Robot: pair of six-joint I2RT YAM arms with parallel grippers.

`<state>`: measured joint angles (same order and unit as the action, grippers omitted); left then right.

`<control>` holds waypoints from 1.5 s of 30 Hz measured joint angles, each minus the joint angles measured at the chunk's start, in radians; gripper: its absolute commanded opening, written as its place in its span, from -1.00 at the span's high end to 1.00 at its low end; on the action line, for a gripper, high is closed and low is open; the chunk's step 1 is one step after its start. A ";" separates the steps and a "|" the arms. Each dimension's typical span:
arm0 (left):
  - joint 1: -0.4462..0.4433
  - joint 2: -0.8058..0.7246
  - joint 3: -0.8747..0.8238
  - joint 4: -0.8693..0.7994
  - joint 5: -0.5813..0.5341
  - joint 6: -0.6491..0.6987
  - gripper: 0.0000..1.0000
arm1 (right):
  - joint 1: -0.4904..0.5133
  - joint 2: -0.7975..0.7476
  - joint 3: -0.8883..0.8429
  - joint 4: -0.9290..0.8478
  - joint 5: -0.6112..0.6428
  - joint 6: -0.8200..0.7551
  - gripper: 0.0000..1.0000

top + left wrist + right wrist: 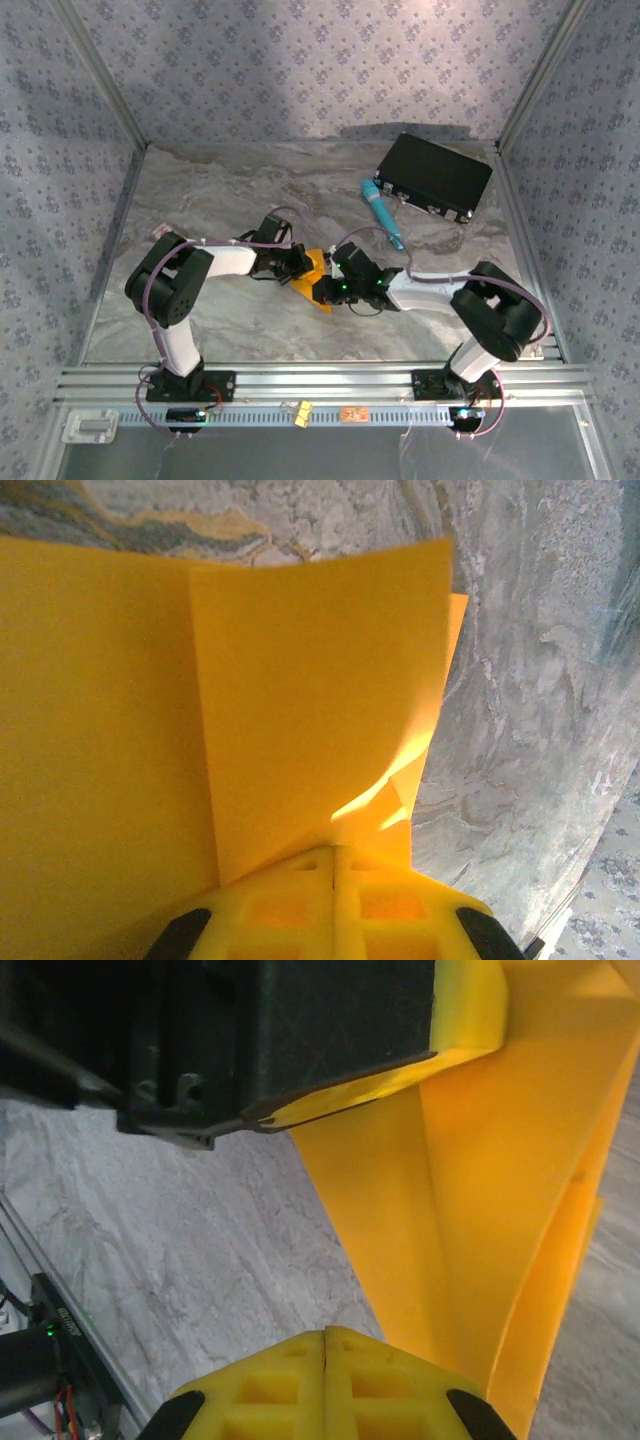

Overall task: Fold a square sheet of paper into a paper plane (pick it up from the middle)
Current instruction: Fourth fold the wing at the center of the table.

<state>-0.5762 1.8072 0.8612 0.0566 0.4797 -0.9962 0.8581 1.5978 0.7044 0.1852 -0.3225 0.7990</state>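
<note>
The square sheet of paper (314, 275) is orange-yellow and folded into overlapping layers with sharp creases. It lies at the middle of the table between the two grippers. My left gripper (335, 852) is shut, and the paper (310, 700) rises straight out of its closed tips, one flap standing over a wider layer. In the right wrist view the paper (500, 1190) narrows toward the bottom right. My right gripper (325, 1335) is shut, its tips just left of the paper's edge with nothing seen between them. The left gripper's yellow fingertips pinch the paper's edge.
A black box (435, 175) lies at the back right with a teal pen-like cylinder (383, 212) in front of it. A small card (351, 413) and a yellow clip (300, 412) sit on the front rail. Patterned walls close the grey marbled table (200, 200) on three sides.
</note>
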 measured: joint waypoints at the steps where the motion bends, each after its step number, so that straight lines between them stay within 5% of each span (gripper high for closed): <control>1: 0.000 0.000 0.000 0.000 0.000 0.000 1.00 | 0.000 0.018 0.008 -0.002 0.000 -0.002 0.90; 24: 0.000 0.001 0.000 0.001 0.003 0.000 1.00 | 0.000 0.076 -0.094 0.169 0.000 0.044 0.89; 45: 0.000 0.002 -0.001 0.000 0.006 0.000 1.00 | 0.027 -0.124 -0.297 0.164 0.015 0.062 0.87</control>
<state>-0.5762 1.8088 0.8604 0.0566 0.4862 -0.9958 0.8848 1.4734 0.4076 0.3496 -0.3073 0.8612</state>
